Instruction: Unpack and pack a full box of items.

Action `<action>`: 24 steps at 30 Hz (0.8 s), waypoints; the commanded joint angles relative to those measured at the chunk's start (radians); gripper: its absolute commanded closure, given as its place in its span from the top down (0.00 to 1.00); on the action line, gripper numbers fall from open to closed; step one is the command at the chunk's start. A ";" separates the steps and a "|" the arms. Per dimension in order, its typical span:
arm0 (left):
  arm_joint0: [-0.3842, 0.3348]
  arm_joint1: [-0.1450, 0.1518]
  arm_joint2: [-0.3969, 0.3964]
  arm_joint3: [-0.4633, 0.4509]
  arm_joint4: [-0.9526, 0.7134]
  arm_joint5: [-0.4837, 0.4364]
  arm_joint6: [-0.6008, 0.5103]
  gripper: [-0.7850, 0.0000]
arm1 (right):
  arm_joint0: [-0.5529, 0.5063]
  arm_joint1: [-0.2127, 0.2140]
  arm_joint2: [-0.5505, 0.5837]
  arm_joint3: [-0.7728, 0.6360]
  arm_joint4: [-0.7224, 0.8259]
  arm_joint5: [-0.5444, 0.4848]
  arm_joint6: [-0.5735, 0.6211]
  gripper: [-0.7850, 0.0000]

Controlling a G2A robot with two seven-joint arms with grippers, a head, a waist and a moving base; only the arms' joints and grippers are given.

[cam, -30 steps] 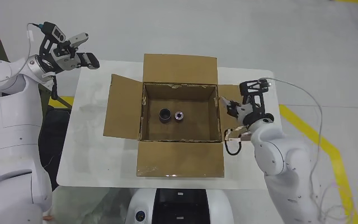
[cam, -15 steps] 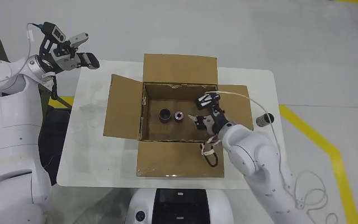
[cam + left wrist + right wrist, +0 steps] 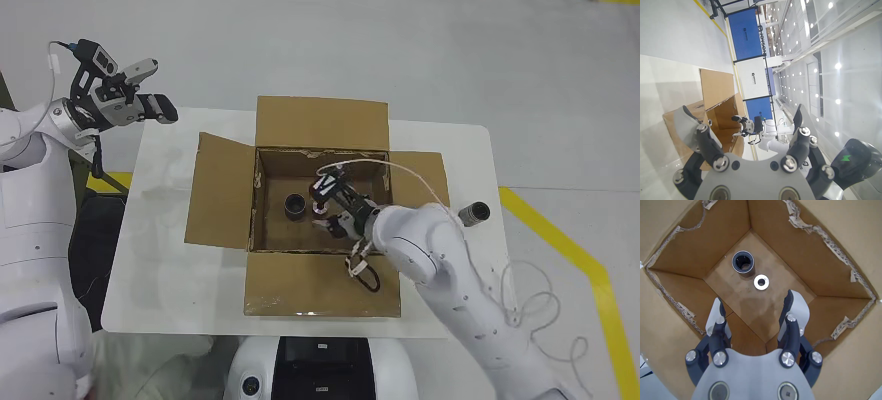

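Box (image 3: 320, 285), brown cardboard, all flaps folded out, sits mid-table w/ its near flap close to the front edge. L to R: left gripper (image 3: 152, 88) hangs over the table's (image 3: 160, 280) far-left corner, fingers apart, holding nothing, well apart from the box. Inside, on the box floor, a black sleeve (image 3: 743, 261) stands upright; just beside it, not touching, lies a flat silver ring (image 3: 761, 282). Right gripper (image 3: 753, 297) is down inside the box above the ring, fingers spread, empty. A small cylinder (image 3: 474, 212) stands upright near the table's right edge.

Risks, as a judgement: the ring is low and flat, so the fingers may slip off or scrape the cardboard; w/ the sleeve so near, a finger could knock it over. The arm's loose cable (image 3: 420, 185) crosses the box rim and might snag its torn edge. The cylinder could tip over.

Table is plain white. Floor (image 3: 450, 60) is pale grey w/ a yellow line (image 3: 560, 245). Hall beyond has blue and white panels (image 3: 745, 39) and rows of ceiling lights (image 3: 837, 66).
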 commanded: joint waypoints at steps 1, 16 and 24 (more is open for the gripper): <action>0.000 0.000 0.000 0.000 0.000 0.000 0.000 1.00 | 0.030 -0.006 -0.022 0.039 0.018 -0.014 0.007 0.78; 0.000 0.000 0.000 0.000 0.000 0.000 0.000 1.00 | 0.185 -0.050 -0.131 0.271 0.067 -0.030 -0.001 0.78; 0.000 0.000 0.000 0.000 0.000 0.000 0.000 1.00 | 0.246 -0.078 -0.179 0.394 0.083 -0.009 -0.024 0.78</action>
